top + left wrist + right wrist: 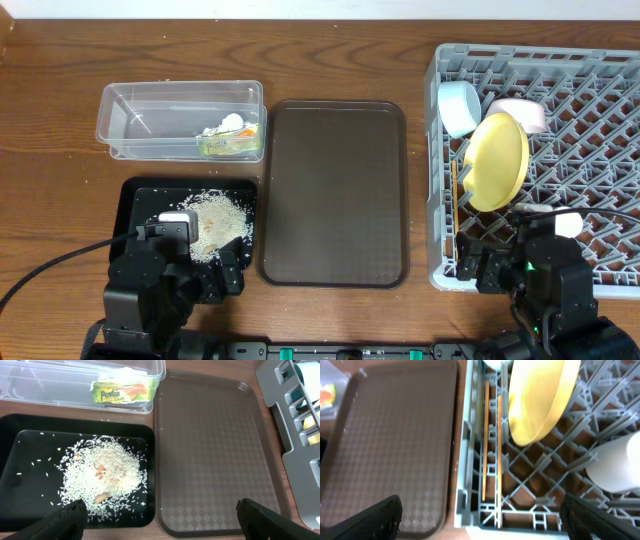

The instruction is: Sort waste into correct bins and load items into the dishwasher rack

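The clear tub (180, 120) holds the green-yellow wrapper (232, 144) and the white tissue (225, 126); the wrapper also shows in the left wrist view (122, 391). The black tray (140, 200) holds the rice (215, 220), which also shows in the left wrist view (107, 472). The grey rack (600, 70) holds the yellow plate (497, 160) on edge, the light blue bowl (458, 107), a pale bowl (520, 113) and the chopsticks (485, 435) along its left wall. A pale rounded item (617, 465) stands right of the plate. My left gripper (160, 514) is open and empty over the black tray. My right gripper (480, 510) is open and empty over the rack's near left corner.
The dark brown serving tray (335, 190) lies bare between the black tray and the rack. A few loose rice grains lie on the wood by the tub. The table's front edge runs just behind both arms.
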You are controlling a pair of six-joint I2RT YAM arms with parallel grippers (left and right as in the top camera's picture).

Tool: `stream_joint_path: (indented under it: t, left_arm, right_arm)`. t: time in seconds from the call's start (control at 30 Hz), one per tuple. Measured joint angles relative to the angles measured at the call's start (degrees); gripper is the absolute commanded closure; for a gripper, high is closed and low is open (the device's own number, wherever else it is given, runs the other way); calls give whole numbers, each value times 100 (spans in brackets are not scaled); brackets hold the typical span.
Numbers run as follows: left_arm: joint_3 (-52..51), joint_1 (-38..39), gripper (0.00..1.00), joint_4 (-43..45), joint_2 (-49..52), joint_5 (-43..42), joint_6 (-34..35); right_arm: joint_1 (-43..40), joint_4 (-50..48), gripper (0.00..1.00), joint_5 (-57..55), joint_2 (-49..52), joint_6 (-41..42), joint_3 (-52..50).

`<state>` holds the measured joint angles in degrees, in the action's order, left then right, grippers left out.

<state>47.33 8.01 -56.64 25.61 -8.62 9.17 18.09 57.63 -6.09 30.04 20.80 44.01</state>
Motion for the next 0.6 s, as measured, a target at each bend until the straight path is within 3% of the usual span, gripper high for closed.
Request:
stream_joint_path:
  t: [0.6]
  left_arm:
    - [-11,0,1,-4,0,-2,0]
  right_arm:
    - [-1182,-3504,1,481,-2846,-1029,-2673]
